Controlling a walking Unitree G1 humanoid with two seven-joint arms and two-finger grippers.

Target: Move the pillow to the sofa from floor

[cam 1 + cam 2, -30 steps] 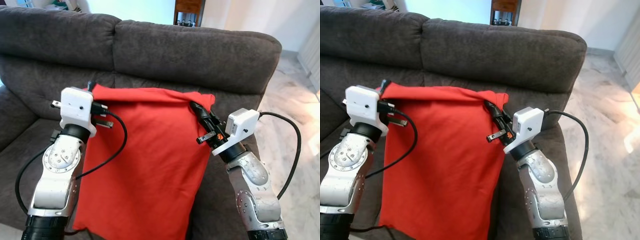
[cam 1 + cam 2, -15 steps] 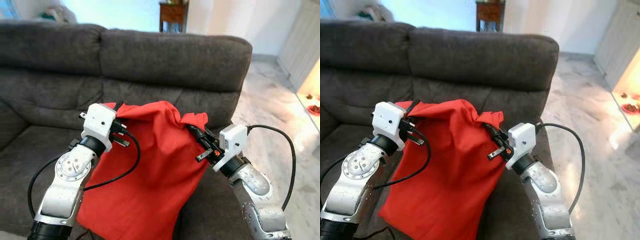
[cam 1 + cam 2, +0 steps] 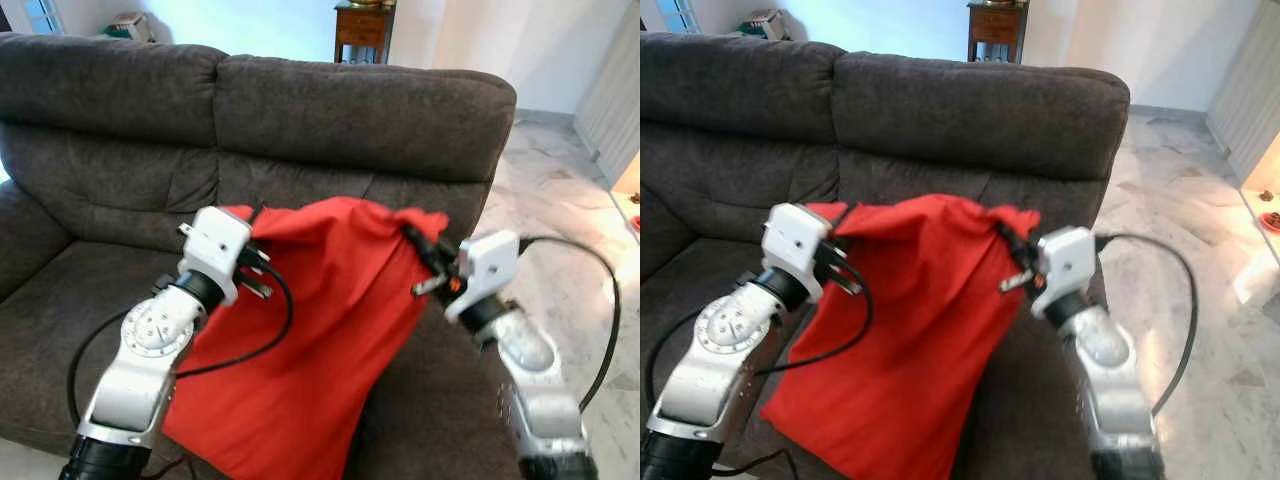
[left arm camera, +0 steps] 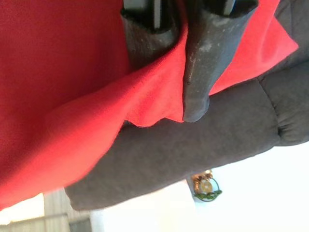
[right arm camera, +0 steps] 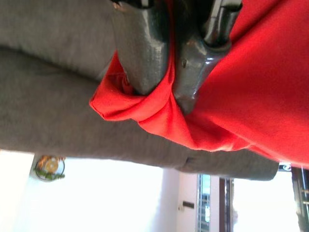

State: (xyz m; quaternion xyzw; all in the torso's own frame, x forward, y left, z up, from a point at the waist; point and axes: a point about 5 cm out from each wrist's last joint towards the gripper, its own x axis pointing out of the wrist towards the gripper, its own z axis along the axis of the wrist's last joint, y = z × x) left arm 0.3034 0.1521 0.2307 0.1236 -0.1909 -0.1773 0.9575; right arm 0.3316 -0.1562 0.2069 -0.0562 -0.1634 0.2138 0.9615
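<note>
- Your two grippers hold a red pillow (image 3: pixel 320 340) up in front of a dark grey sofa (image 3: pixel 360 110), one at each top corner; the pillow hangs slack between them, its fabric sagging and gathered along the top edge.
- Your left gripper (image 4: pixel 181 92) is clamped on the pillow's upper left corner: in the left wrist view a fold of red cloth is pinched between the two black fingers (image 4: pixel 200 63). From the head camera that pinch is hidden behind the white wrist housing (image 3: pixel 215 250).
- Your right gripper (image 5: pixel 164 87) is clenched on the upper right corner, with a bunched knot of red fabric squeezed between its fingers (image 5: pixel 140 48). In the head views its fingertips are buried in the cloth and hard to pick out.
- The pillow's lower edge drops towards the front of the seat cushion (image 3: pixel 70 300); you cannot tell whether it touches the seat or hangs just clear, and its lowest corner is cut off by the frame's bottom edge.
- The right forearm (image 3: pixel 530 380) is smeared by motion blur, so its outline is soft.
- Behind the sofa back you see a wooden side table (image 3: pixel 365 25), cropped at the top, and pale marble floor (image 3: pixel 560 190) to the right.
- Black cables (image 3: pixel 250 340) loop from both wrists, the left one across the pillow and the right one out over the marble floor.
</note>
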